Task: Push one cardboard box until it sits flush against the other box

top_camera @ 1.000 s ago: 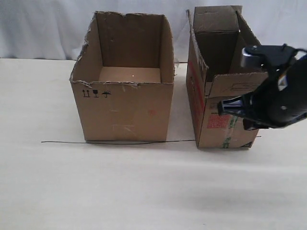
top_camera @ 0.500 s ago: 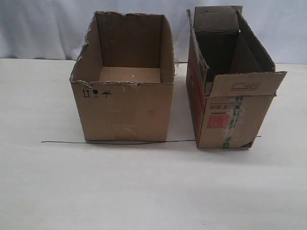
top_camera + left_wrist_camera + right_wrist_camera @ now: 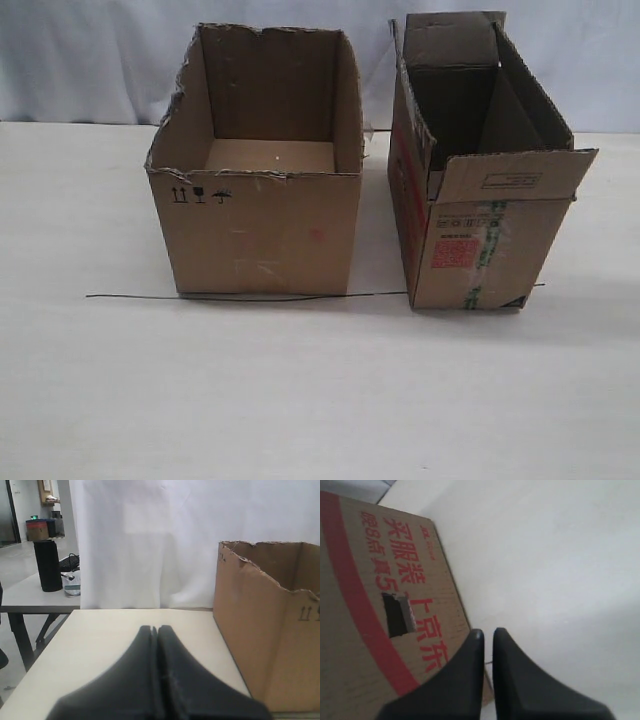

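Note:
The cardboard box (image 3: 470,250), narrow with open flaps, a red label and green-striped tape, stands on the right of the table. The other box (image 3: 265,230), wider with a torn rim, stands to its left with a gap between them. Neither gripper shows in the exterior view. In the right wrist view my right gripper (image 3: 488,632) is shut to a thin slit and holds nothing. It sits beside the cardboard box's red-printed side (image 3: 370,630). My left gripper (image 3: 155,628) is shut and empty over the tabletop, with the other box (image 3: 270,645) off to one side.
A thin dark wire (image 3: 250,297) lies on the pale table (image 3: 300,400) along the boxes' front edges. A white curtain (image 3: 100,60) hangs behind. Past the table in the left wrist view stands another table with a black cylinder (image 3: 49,565).
One second ago the right arm hung in front of the cardboard box's right front corner in the exterior view. It has since left that view. Both boxes stand where they were.

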